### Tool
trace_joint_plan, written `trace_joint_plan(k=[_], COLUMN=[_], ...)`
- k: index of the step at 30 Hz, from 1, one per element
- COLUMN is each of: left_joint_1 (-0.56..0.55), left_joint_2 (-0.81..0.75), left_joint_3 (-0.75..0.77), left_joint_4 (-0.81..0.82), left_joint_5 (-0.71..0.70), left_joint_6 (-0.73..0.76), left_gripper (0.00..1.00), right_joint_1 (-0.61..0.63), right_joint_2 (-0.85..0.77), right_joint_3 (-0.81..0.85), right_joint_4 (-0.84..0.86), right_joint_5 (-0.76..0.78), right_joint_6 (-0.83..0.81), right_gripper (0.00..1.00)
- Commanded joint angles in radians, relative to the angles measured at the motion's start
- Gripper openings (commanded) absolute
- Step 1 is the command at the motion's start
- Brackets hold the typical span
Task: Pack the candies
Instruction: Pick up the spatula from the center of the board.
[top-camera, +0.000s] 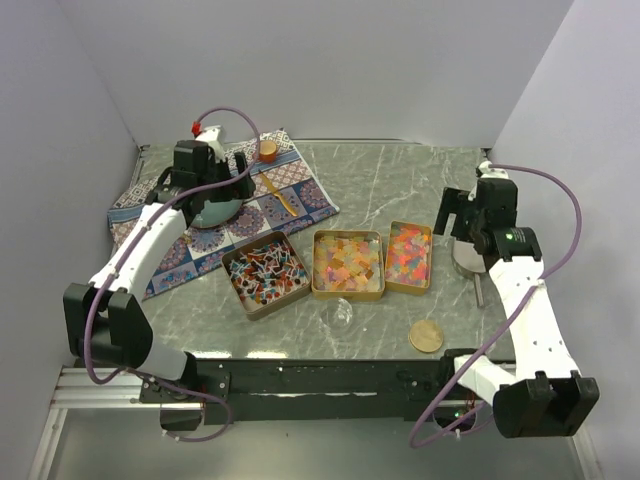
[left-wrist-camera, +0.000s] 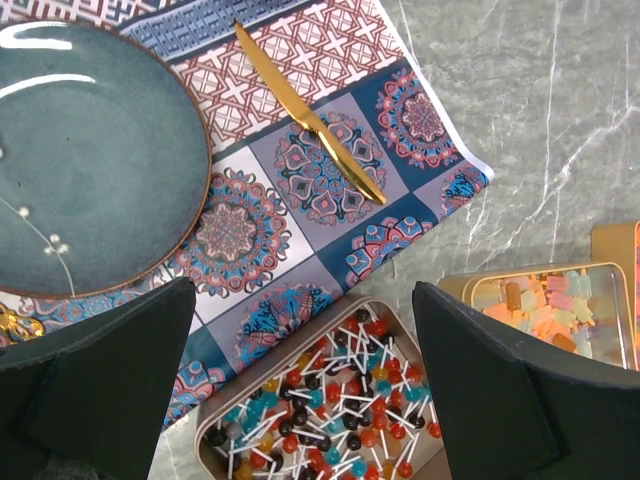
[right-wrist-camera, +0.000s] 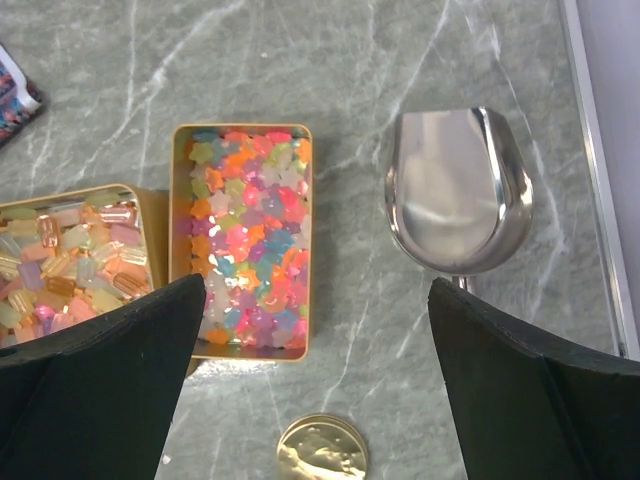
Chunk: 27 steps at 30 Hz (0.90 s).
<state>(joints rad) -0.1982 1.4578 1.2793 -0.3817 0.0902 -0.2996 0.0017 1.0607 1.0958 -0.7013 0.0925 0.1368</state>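
The candies lie in 3 gold tins (top-camera: 316, 265) in a row at mid-table. The red-white-black mix (top-camera: 266, 273) fills the tin at 9 o'clock, the pale squares (top-camera: 348, 262) the middle tin, and the bright pieces (top-camera: 409, 255) the tin at 3 o'clock. A small clear glass (top-camera: 340, 312) sits just beside the middle tin at 6 o'clock. A round disc (top-camera: 426, 336) lies at 5 o'clock of the bright tin, and a steel scoop (right-wrist-camera: 458, 190) at 3 o'clock of it, apart. The right gripper (top-camera: 465, 225) hangs above that tin and scoop, jaws spread wide, empty. At 10 o'clock a patterned cloth (left-wrist-camera: 420, 115) carries a teal plate (left-wrist-camera: 90, 150) and a gold knife (left-wrist-camera: 312, 125). The left gripper (top-camera: 222, 195) hovers over the cloth, released, holding nothing.
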Motion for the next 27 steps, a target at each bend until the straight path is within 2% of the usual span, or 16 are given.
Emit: trace_joint_plan(k=[1,3,6,9,13,17,20,25,27], left_joint_1=[-0.009,-0.009,-0.009,-0.009,-0.009,-0.009,-0.009,-0.006,-0.006], left_joint_2=[0.004,0.022,0.071,0.113,0.092,0.073,0.084,0.147,0.153], left_joint_3=[0.072,0.087,0.173,0.247,0.166,0.117,0.088,0.146,0.134], left_joint_4=[0.027,0.040,0.017,0.015,0.142,0.198,0.230,0.219,0.240], left_joint_5=[0.014,0.068,0.178,0.224,0.263,0.260,0.260,0.220,0.201], left_joint_6=[0.069,0.083,0.128,0.103,0.090,0.047,0.039,0.071,0.108], left_gripper=[0.97,0.97,0.97,0.97,0.97,0.97,0.97,0.97,0.97], right_joint_1=[-0.038,-0.055,-0.113,-0.170,-0.184,-0.209,-0.221,-0.270,-0.281], right_joint_2=[-0.016,-0.004,0.082,0.142,0.192,0.194,0.223,0.335,0.366], right_joint_3=[0.019,0.044,0.113,0.165,0.147,0.113,0.064,0.056,0.046], right_joint_4=[-0.035,-0.087,-0.170,-0.228,-0.303,-0.407,-0.388,-0.359,-0.349], right_joint_5=[-0.052,-0.054,-0.059,-0.089,-0.048,-0.016,0.013,-0.040,-0.050], right_joint_6=[-0.124,-0.215,-0.252,-0.310,-0.495,-0.513,-0.503,-0.511,-0.525], right_gripper=[1.00,1.00,1.00,1.00,0.94,0.92,0.90,0.76,0.62])
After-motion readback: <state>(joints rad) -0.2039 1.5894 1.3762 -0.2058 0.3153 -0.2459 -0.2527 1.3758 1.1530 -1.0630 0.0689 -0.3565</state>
